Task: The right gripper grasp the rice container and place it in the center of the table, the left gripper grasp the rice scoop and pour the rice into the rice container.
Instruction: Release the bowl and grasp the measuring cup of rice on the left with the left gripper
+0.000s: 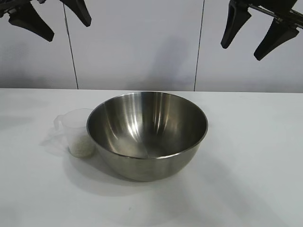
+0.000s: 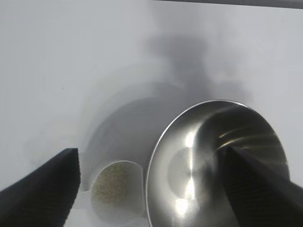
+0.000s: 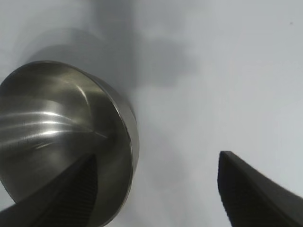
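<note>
The left gripper [image 1: 49,21] hangs high over the worktop's [image 1: 255,156] far left, fingers spread wide and holding nothing. The right gripper [image 1: 258,30] hangs high at the far right, likewise apart and empty. Well below both, the steel rice container [image 1: 147,135] sits mid-worktop, nothing inside it. The clear rice scoop [image 1: 75,132] stands upright touching its left side, rice [image 1: 81,145] in its bottom.

I can read no text, label, brand or number anywhere from my station. The rice scoop [image 1: 75,132] may carry faint measuring marks on its cloudy wall, but I cannot make out any. The rice container [image 1: 147,135] shows bare steel only.
</note>
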